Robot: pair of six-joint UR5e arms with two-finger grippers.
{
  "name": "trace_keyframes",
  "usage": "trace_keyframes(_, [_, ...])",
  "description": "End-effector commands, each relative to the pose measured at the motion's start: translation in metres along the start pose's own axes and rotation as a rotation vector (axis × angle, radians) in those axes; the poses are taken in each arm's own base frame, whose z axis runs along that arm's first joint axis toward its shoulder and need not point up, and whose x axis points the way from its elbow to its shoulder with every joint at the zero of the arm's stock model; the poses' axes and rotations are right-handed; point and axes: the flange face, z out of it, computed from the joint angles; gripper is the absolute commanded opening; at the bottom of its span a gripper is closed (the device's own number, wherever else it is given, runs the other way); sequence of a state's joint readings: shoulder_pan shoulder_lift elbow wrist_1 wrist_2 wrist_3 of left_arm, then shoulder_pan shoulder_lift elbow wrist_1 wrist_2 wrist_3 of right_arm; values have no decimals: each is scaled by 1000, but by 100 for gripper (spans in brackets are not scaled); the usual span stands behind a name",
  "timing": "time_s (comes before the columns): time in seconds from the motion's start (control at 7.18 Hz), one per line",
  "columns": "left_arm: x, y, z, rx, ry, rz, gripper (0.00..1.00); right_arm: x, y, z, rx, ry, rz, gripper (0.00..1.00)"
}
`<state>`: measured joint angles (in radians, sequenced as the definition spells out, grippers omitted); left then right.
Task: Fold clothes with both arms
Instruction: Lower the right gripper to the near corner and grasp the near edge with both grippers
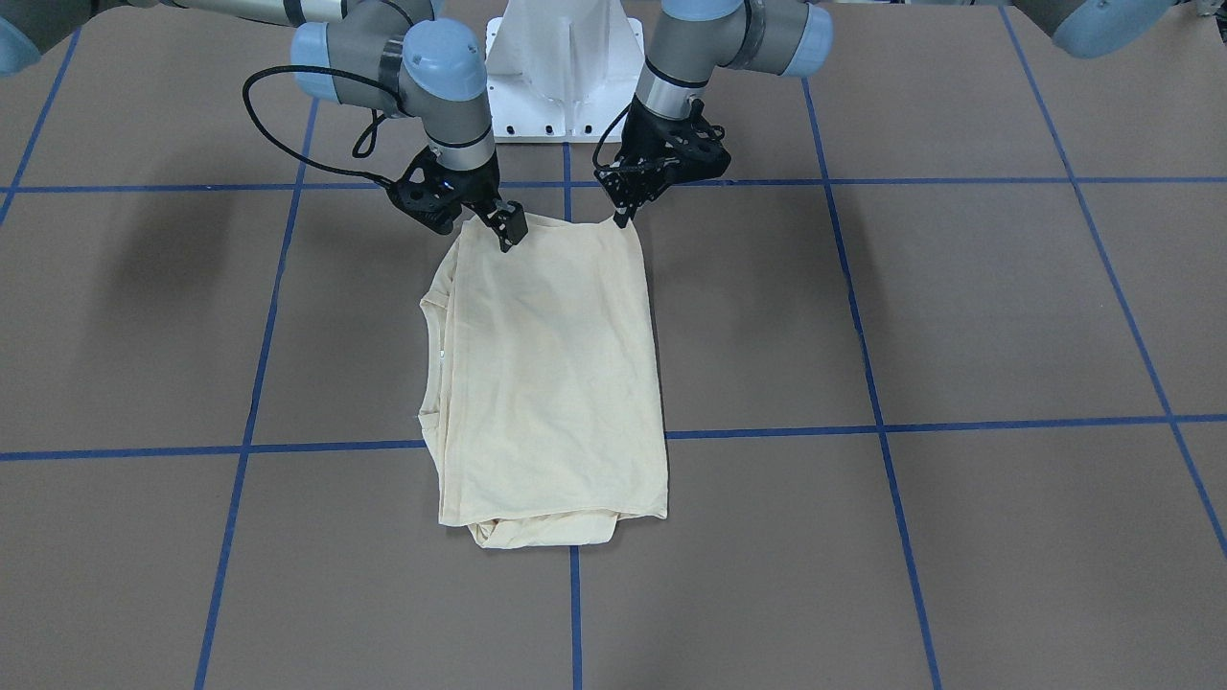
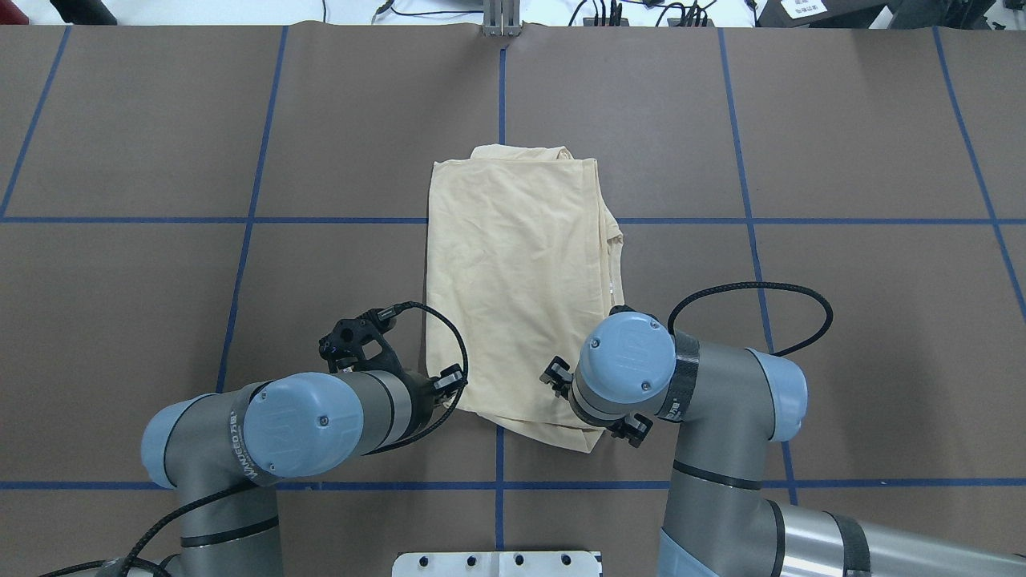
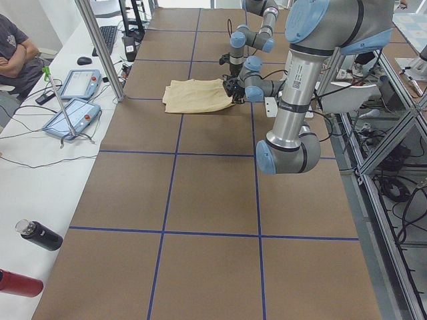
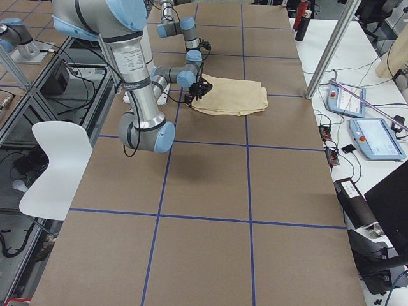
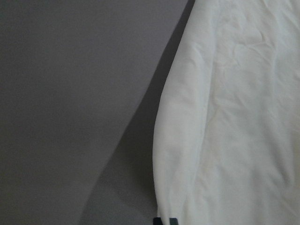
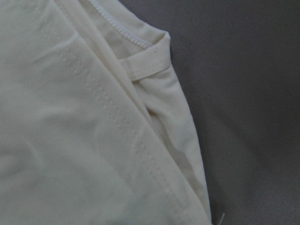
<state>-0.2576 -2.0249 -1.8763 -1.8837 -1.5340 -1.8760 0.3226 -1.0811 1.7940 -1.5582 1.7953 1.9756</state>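
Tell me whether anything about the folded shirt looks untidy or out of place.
Yes, the fold is uneven. At the end of the shirt far from the robot, a lower layer sticks out past the top one, crumpled. On the robot's right side, the collar edge bulges out too.

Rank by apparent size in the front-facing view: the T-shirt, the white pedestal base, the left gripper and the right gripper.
1. T-shirt, by far the largest.
2. white pedestal base, though its top is cut off by the frame edge.
3. left gripper and right gripper: these look alike, so they are not ranked.
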Motion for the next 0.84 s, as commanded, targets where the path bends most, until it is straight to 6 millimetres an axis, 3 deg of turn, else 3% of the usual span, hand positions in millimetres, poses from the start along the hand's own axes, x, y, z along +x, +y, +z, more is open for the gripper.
trace_keyframes(0.0, [-1,0,0,1,-2,0,0,4,5,6,0,12,-7,95])
trace_keyframes(0.7, [-1,1,1,-1,-2,2,0,11,9,10,-1,23,-13,87])
